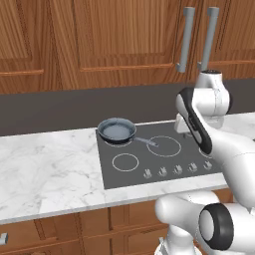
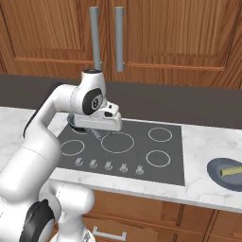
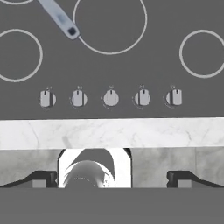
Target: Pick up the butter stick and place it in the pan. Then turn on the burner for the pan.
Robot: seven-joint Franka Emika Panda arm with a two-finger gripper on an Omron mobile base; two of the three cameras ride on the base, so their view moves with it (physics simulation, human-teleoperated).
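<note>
We see a dark grey pan (image 1: 117, 131) with bluish-grey inside and grey handle. Cooktop (image 1: 149, 164) is dark grey glass with thin white rings and pale grey knobs (image 3: 110, 98). Counter (image 1: 50, 172) is white marble, grey veining. Cabinets (image 1: 119, 35) are reddish-brown wood grain with grey bar handles (image 2: 95, 38). Far right: butter stick (image 2: 231, 170), yellow-tan, on a dark blue-grey plate (image 2: 218, 174).

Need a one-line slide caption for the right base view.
White arm's open gripper above black glass cooktop; tan butter stick waits on dark plate, right.
</note>
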